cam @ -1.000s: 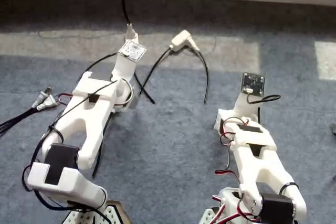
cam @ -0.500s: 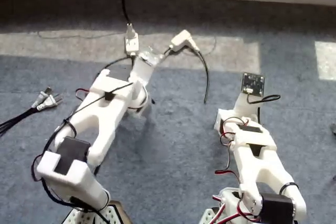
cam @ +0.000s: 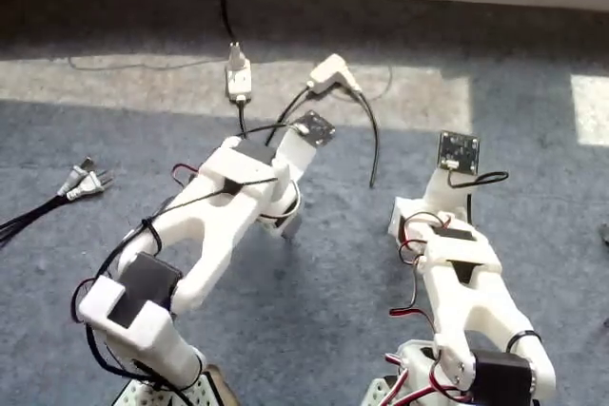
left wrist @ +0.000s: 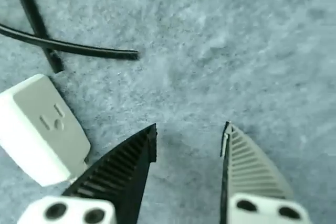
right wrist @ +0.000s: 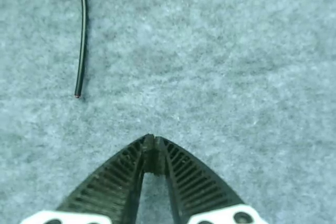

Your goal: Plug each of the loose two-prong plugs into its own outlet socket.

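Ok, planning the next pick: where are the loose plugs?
High view: the plugs lie on the carpet by the left edge, left of the left arm.

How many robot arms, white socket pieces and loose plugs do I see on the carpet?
Robot arms: 2, the left arm and the right arm
White socket pieces: 2
Loose plugs: 2, lying together
Total: 6
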### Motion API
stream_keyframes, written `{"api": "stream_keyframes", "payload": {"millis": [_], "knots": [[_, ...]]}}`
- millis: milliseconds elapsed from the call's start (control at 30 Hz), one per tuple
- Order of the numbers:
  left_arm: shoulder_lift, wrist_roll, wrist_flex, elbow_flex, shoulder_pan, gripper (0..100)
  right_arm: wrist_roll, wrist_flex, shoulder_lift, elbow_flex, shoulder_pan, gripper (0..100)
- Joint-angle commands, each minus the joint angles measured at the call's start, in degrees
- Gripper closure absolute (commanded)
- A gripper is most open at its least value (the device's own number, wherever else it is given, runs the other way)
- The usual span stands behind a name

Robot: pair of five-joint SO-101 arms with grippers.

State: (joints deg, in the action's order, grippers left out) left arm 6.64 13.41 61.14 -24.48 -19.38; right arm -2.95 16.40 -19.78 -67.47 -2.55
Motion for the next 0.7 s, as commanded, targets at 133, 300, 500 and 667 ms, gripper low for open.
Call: {"api": "stream_keyframes", "payload": {"millis": [133, 300, 500, 667], "knots": [[-27.7, -6.4, 7.2, 1.4, -0.3, 78, 0.6, -0.1, -0.2, 2.9, 0.6, 99.1], [-34.9, -0.9, -1.2, -7.8, 11.3, 78, 0.6, -0.1, -0.2, 2.9, 0.6, 99.1], [-34.8, 2.0, -18.1, -20.0, 17.6, 78, 0.6, -0.1, -0.2, 2.8, 0.6, 99.1], [-29.9, 2.0, -26.9, -21.9, 21.8, 78, 0.6, -0.1, -0.2, 2.8, 0.6, 99.1]]}}
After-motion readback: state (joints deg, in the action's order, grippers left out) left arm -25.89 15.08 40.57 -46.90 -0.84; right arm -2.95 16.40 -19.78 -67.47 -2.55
